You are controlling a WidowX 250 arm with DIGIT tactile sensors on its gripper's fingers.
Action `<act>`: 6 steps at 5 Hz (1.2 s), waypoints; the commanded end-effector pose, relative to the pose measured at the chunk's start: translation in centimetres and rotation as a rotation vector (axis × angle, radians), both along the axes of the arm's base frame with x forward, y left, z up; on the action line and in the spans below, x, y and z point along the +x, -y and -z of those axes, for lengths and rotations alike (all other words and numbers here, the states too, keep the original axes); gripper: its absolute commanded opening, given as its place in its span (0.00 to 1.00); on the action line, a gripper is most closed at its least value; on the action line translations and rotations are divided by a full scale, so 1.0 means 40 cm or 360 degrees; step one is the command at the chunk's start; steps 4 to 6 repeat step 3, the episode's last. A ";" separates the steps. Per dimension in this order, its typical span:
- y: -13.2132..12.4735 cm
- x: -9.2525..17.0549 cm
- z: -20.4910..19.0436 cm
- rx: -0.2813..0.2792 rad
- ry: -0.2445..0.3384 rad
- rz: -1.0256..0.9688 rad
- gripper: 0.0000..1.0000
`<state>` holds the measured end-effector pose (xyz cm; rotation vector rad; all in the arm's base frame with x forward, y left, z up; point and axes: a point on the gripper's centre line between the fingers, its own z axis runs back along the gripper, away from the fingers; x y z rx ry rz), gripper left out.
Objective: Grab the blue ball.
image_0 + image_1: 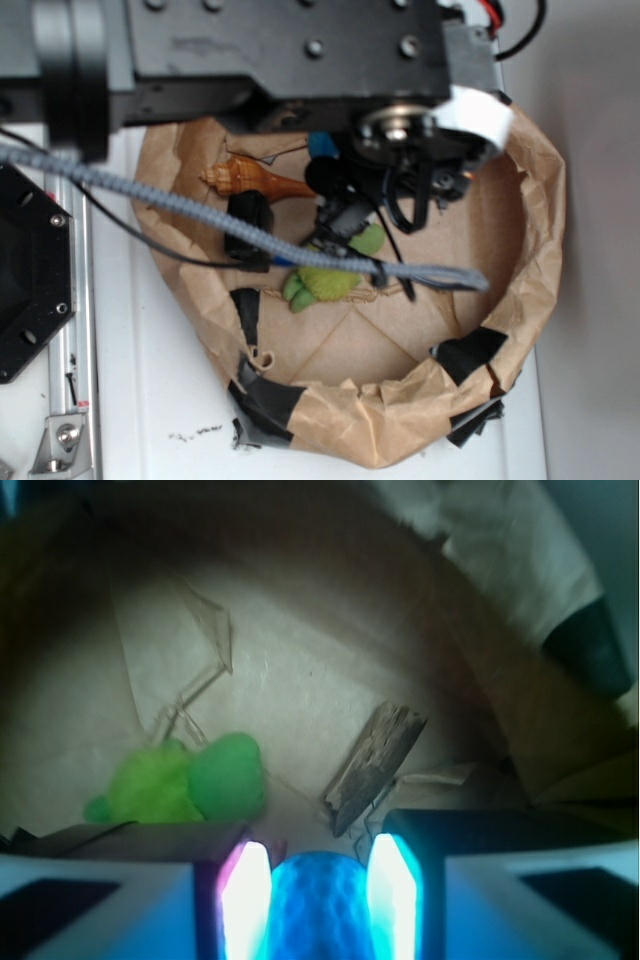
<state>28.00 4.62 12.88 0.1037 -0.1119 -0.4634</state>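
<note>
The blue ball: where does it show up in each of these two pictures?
Exterior: only a blue sliver of the blue ball shows, top centre, under the black arm.
Wrist: the ball is at the bottom centre, between the gripper fingers.
Shared landmark: the green plush toy on the brown paper.

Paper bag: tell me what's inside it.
Inside the paper bag: green plush toy, wood scrap, seashell, a black object, and the blue ball between the hand's fingers. The arm covers the rest.

Exterior: we see soft, even daylight, with the arm out of focus up close
Wrist: we find dim corners, and glare whitens the fingertips beside the blurred blue ball
</note>
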 end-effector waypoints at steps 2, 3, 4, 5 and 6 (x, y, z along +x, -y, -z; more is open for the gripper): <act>0.112 0.060 -0.103 -0.0272 -0.0047 -0.0571 0.00; 0.111 0.054 -0.088 -0.0244 0.0044 -0.0587 0.00; 0.111 0.054 -0.088 -0.0244 0.0044 -0.0587 0.00; 0.111 0.054 -0.088 -0.0244 0.0044 -0.0587 0.00; 0.111 0.054 -0.088 -0.0244 0.0044 -0.0587 0.00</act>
